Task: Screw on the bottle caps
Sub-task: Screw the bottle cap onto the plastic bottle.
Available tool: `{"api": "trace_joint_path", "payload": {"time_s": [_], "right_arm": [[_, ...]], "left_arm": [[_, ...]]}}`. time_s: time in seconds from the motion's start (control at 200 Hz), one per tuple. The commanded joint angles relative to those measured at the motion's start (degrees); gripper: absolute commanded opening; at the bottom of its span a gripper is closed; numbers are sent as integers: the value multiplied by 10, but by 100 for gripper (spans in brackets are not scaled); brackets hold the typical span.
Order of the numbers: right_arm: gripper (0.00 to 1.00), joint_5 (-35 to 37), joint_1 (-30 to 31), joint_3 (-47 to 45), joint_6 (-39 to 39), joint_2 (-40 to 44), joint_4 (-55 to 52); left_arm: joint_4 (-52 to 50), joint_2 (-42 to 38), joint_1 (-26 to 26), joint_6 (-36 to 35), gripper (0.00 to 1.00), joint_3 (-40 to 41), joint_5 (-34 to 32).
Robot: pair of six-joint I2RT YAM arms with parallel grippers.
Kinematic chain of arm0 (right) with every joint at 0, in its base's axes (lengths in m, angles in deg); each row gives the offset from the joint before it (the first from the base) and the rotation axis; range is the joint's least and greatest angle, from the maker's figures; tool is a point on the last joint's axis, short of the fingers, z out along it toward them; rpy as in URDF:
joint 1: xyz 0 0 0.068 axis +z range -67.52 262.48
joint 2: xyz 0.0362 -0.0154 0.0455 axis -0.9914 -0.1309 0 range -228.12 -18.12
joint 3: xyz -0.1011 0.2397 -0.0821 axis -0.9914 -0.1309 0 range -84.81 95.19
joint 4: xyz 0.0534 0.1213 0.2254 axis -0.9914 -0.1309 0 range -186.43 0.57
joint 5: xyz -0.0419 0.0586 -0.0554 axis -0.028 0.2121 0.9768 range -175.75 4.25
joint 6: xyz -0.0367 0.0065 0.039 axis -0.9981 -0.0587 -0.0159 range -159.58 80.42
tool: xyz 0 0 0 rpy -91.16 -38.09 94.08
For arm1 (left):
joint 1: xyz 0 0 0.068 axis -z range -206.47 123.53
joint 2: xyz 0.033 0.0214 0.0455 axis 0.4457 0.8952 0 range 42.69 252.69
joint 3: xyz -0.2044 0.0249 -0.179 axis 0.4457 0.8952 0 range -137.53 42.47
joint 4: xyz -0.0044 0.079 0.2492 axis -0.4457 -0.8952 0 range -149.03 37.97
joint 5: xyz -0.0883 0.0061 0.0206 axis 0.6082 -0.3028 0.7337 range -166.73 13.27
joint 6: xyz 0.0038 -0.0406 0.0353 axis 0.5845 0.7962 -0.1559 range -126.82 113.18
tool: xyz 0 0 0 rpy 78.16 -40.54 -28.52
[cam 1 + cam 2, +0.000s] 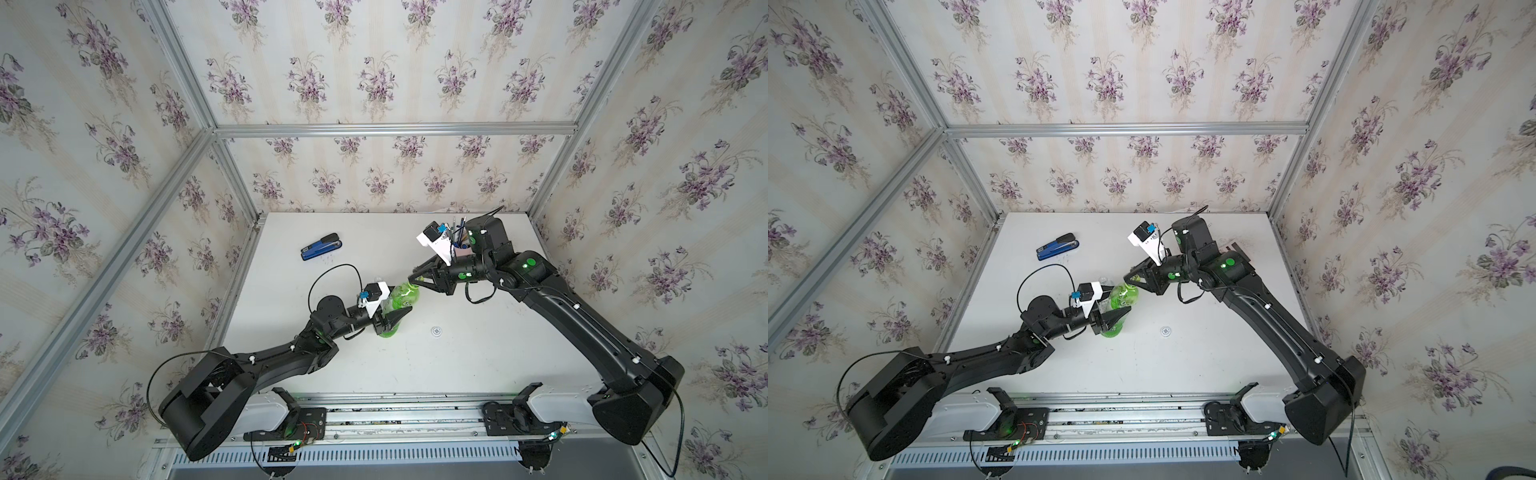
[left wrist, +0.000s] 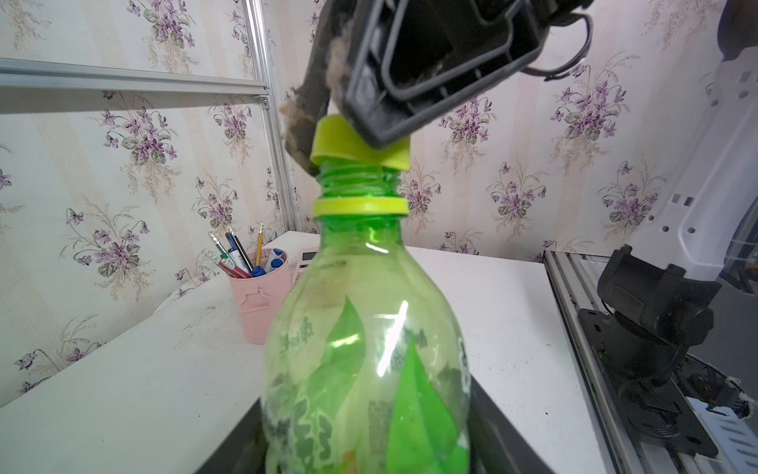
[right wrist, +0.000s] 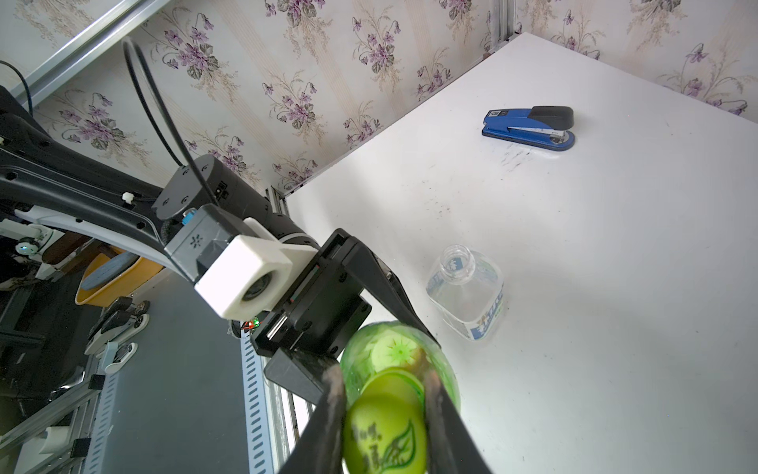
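Green bottle (image 2: 369, 328): held up above table (image 1: 457, 365), body clamped between the fingers of left gripper (image 1: 398, 312). Yellow-green cap (image 2: 357, 147): pinched in right gripper (image 1: 417, 281), sitting tilted on green bottle's threaded mouth, threads showing below it. Clear bottle (image 3: 467, 291): uncapped, upright just beside green bottle; white cap (image 1: 436, 331): flat on table near green bottle's base, printed mark too small to read.

Two bottles: a green bottle (image 2: 369, 328) and a clear bottle (image 3: 467, 291) just beside it. Two caps: a yellow-green cap (image 2: 340, 143) at the green bottle's mouth and a white cap (image 1: 436, 331) near that bottle. One stapler (image 1: 321, 246), well apart from the green bottle. One pink cup (image 2: 258, 299) beyond the green bottle, holding several pens (image 2: 238, 254) too bunched to count exactly.
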Motion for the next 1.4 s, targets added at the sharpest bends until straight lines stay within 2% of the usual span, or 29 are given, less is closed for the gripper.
{"api": "trace_joint_path", "payload": {"time_s": [0.0, 0.39, 0.545, 0.749, 1.084, 1.394], "right_arm": [[30, 30, 0, -1, 2, -1, 0], [31, 1, 0, 2, 53, -15, 20], [30, -2, 0, 11, 58, -27, -9], [30, -6, 0, 7, 51, -29, -44], [31, 12, 0, -17, 33, 9, 2], [31, 13, 1, -12, 43, 7, 30]], "left_arm": [[57, 2, 0, 6, 61, -2, 4], [70, 13, 3, 2, 61, -1, 22], [71, 12, 5, -6, 61, 0, 20], [88, 10, 6, 1, 61, 9, -7], [106, 11, 6, 18, 61, 18, -49], [97, 14, 8, 12, 61, 7, -4]]}}
